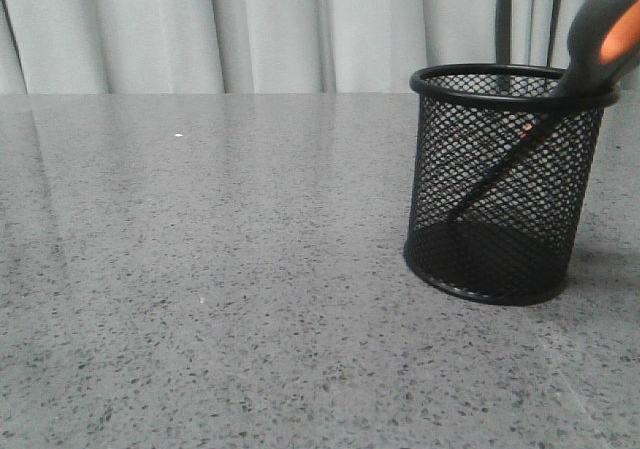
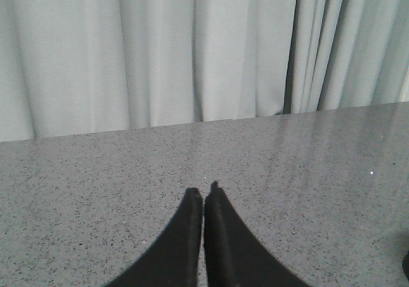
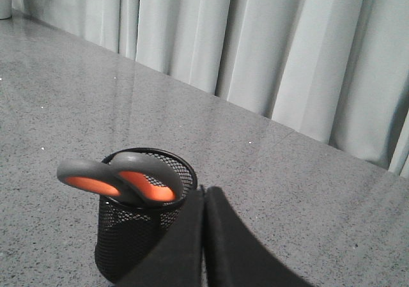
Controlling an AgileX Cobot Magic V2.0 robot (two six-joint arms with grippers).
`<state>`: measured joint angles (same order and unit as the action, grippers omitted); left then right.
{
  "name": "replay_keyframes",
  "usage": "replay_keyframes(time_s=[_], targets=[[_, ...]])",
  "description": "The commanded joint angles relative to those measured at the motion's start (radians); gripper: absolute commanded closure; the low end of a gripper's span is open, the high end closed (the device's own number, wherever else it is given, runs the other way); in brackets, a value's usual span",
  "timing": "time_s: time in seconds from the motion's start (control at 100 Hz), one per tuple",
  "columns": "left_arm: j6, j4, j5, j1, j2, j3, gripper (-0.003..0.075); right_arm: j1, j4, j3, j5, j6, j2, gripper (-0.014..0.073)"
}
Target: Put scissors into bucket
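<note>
Front view shows the scissors already standing inside the bucket: the dark blades run down at a slant behind the mesh toward the base, and the grey handles with their orange lining stick up over the rim at the bucket's right side, leaning against it. The bucket sits upright on the grey speckled worktop, toward the right of that view, with pale curtains behind.

From the right wrist view, both handle loops of the scissors rest across the rim of the bucket, and the right end effector sits just beside the bucket with its two dark fingers pressed together and nothing between them. It is not touching the handles as far as this view shows, so the scissors appear to be supported by the bucket alone.

The left wrist view shows the left end effector likewise clenched on nothing, over bare worktop and well apart from the task's things.

Judging from this, the placing itself looks done: the scissors are in and let go. What seems left is only for the right arm to draw clear without nudging the bucket or the leaning handles.
</note>
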<state>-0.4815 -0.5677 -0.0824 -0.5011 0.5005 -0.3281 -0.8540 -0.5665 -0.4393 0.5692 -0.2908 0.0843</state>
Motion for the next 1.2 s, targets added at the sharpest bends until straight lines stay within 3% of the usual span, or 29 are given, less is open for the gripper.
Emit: replay_keyframes(time_s=[0.0,0.19,0.43,0.6,0.84,1.19], targets=[[0.010,-0.002,-0.065,-0.006,-0.002,-0.009,0.0741,-0.001,-0.039,-0.022,-0.077,0.008,0.012,0.0659],[0.008,0.219,-0.163,0.022,-0.114,0.109,0.0741,-0.001,-0.039,-0.022,-0.077,0.008,0.012,0.0659],[0.009,0.202,-0.202,0.159,-0.333,0.356,0.0741,-0.001,-0.039,-0.022,-0.077,0.008,0.012,0.0659],[0.012,0.292,0.098,0.305,-0.454,0.352,0.0741,-0.001,-0.039,-0.022,-0.079,0.008,0.012,0.0659],[0.015,0.311,0.389,0.477,-0.529,0.353,0.0741,-0.001,-0.039,-0.022,-0.079,0.008,0.012,0.0659],[0.015,0.317,0.368,0.490,-0.529,0.353,0.0741,-0.001,-0.039,-0.022,-0.077,0.008,0.012,0.0659]])
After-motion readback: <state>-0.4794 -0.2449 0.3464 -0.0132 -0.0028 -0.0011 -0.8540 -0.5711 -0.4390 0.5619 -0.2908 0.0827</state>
